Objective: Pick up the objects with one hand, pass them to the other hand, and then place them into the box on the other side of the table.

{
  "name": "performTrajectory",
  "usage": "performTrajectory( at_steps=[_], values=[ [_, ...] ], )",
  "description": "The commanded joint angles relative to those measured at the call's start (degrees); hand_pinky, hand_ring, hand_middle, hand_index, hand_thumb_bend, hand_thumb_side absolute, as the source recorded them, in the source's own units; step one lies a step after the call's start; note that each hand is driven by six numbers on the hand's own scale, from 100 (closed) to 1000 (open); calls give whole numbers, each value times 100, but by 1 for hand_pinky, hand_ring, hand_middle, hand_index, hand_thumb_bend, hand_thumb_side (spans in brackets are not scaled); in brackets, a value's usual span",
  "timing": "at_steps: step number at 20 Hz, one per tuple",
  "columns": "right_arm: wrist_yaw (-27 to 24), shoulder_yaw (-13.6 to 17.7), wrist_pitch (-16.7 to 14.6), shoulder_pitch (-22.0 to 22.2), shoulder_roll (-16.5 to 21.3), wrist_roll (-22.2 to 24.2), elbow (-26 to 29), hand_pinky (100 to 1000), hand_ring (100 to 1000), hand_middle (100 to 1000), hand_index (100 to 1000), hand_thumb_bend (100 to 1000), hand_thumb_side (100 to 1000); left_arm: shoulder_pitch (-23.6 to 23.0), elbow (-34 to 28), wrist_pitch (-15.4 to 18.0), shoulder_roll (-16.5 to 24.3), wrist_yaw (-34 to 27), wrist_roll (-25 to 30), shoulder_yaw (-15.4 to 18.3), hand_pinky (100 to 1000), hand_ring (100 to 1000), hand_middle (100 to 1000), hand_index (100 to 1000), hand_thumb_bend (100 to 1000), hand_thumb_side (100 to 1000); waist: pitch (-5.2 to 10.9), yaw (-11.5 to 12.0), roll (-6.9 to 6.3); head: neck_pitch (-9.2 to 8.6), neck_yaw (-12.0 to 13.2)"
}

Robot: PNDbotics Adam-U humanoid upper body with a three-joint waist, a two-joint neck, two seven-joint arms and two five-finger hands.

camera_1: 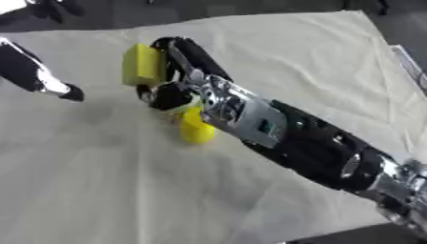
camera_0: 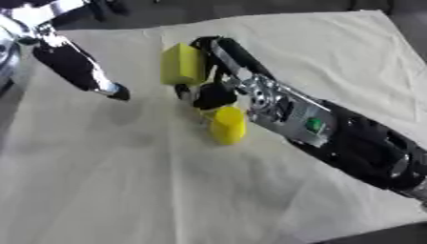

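A yellow block (camera_0: pixel 182 64) is held above the cream cloth (camera_0: pixel 125 181) toward the far middle. A yellow cylinder (camera_0: pixel 227 125) lies just nearer than it. My right hand (camera_0: pixel 218 71) reaches in from the lower right. Its fingers (camera_0: pixel 231 53) stretch out along the block's right side, and its thumb (camera_0: pixel 210 96) hangs dark over the cylinder's far end. Only the block is in its grip. My left hand (camera_0: pixel 115 90) comes in from the upper left and hovers left of the block, apart from both objects. Its shape is blurred.
A pale grey edge (camera_0: pixel 6 59) shows at the far left border, and another pale rim (camera_1: pixel 407 59) at the right border beyond the cloth. The cloth's near and left parts carry nothing. Dark floor lies past the far edge.
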State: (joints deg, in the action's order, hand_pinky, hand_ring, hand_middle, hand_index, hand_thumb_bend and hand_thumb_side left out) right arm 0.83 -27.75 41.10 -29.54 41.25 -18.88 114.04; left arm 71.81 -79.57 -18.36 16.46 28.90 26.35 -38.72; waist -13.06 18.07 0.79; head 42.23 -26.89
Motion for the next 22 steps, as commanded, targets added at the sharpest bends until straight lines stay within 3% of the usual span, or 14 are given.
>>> performTrajectory(
  at_steps=[1,11,22],
  values=[
    [-142,-1,99,-146,40,-42,55,378,513,412,551,234,100,122,88,109,-111,172,36,13,845,781,794,827,823,164,176,14,56,-39,-24],
    [-579,-154,265,-285,-32,-21,55,391,514,417,556,177,100,-35,525,114,-598,263,-246,37,838,760,776,808,733,180,146,12,73,-29,-114],
    [-285,-251,239,-299,-77,89,55,380,508,409,551,179,100,-175,796,-102,-948,106,-849,95,837,745,760,790,666,281,129,-2,56,-141,-170]
  ],
)
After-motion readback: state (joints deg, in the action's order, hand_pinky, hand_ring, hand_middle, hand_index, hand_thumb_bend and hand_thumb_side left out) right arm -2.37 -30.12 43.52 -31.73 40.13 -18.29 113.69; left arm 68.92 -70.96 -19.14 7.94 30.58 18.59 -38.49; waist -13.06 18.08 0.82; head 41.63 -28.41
